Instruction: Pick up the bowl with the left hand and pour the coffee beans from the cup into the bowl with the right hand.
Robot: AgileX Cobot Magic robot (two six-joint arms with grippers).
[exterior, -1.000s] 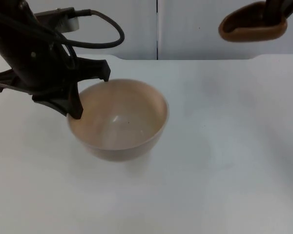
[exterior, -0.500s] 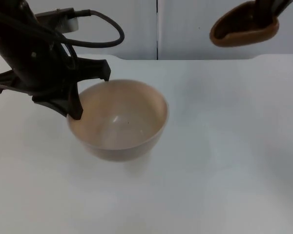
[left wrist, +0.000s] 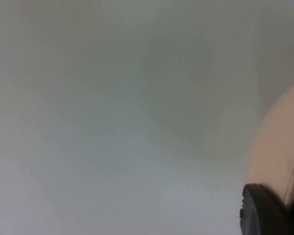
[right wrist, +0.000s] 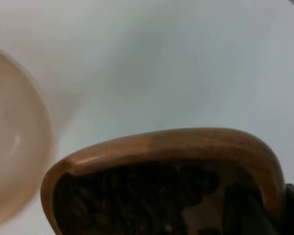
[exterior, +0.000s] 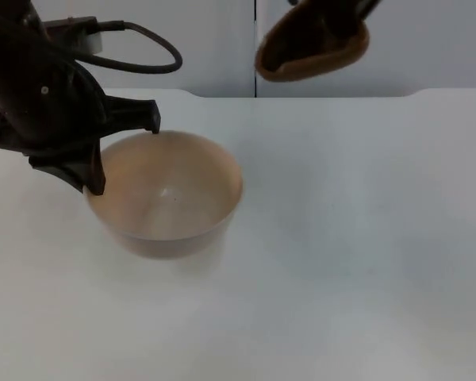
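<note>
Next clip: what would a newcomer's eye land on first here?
Probably the pale bowl, gripped at its rim by the left tool at the table's left side, its inside bare. Next, the brown wooden cup held aloft by the right tool before the grey wall; the right wrist view shows dark coffee beans inside.

A glossy, smooth beige bowl (exterior: 165, 197) on a matt white table (exterior: 357, 238); the brown cup (exterior: 311, 49) looks like smooth wood, holding dark coffee beans (right wrist: 137, 200).
</note>
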